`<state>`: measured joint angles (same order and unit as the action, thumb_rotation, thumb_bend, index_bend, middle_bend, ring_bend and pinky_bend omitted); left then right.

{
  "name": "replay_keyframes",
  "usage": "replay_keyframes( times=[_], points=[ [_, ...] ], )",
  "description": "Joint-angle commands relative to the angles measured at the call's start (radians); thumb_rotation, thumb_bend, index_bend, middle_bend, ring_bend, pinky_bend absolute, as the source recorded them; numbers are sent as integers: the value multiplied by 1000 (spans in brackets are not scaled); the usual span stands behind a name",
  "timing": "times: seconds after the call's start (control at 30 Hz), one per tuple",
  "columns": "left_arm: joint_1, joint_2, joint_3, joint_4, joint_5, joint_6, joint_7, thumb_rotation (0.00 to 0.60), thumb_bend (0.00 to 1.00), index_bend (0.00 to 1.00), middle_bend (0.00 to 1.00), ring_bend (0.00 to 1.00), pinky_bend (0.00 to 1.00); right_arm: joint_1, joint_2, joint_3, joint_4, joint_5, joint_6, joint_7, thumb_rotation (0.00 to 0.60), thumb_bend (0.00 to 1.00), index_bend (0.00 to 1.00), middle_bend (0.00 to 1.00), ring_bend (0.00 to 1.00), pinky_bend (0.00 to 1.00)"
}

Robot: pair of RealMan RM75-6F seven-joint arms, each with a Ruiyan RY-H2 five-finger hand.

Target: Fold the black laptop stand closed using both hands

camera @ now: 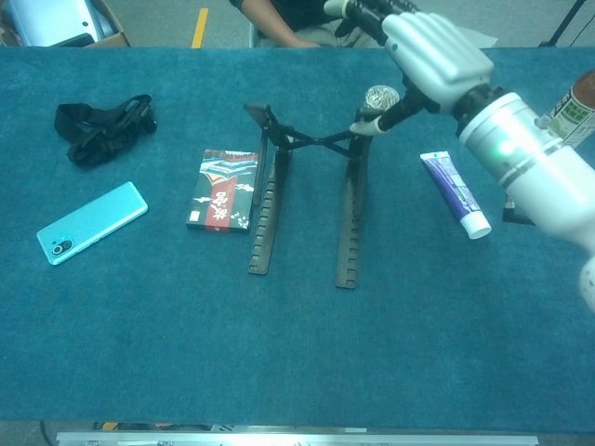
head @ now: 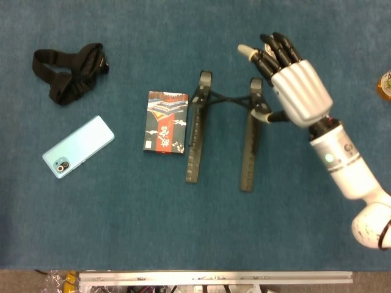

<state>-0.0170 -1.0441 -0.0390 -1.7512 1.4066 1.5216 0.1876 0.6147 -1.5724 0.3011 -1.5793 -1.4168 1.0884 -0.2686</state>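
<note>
Laptop stand [head: 221, 131] not folded, rails apart, upper frame raised. Right hand [head: 292, 85] thumb touching right rail, fingers spread, gripping nothing. Left hand absent.

bottle [camera: 578, 104] — cut by right edge; robot hand [camera: 437, 42] fingertips — cropped

Black laptop stand [head: 221, 131] is seen mid-table, still unfolded: two notched rails set apart w/ crossed struts btwn them, rails flat on the cloth, only the hinged upper frame raised.
</note>
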Motion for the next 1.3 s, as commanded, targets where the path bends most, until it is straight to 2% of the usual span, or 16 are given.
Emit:
replay_keyframes(
  times=[0.03, 0.83, 1.3],
  points=[
    [2, 1, 0, 1, 0, 2, -1, 600, 257, 36, 9, 0, 13, 21, -9, 16, 24, 22, -9, -10, 600, 51, 102, 221, 50, 31],
    [12, 15, -4, -17, 7, 24, 13, 600, 257, 36, 9, 0, 12, 183, -94, 93, 302, 177, -65, 11, 600, 51, 102, 221, 49, 30],
    [11, 12, -7, -23, 6, 23, 24, 600, 257, 36, 9, 0, 13, 208, -83, 87, 329, 225, -65, 11, 600, 51, 102, 221, 50, 31]
  ],
)
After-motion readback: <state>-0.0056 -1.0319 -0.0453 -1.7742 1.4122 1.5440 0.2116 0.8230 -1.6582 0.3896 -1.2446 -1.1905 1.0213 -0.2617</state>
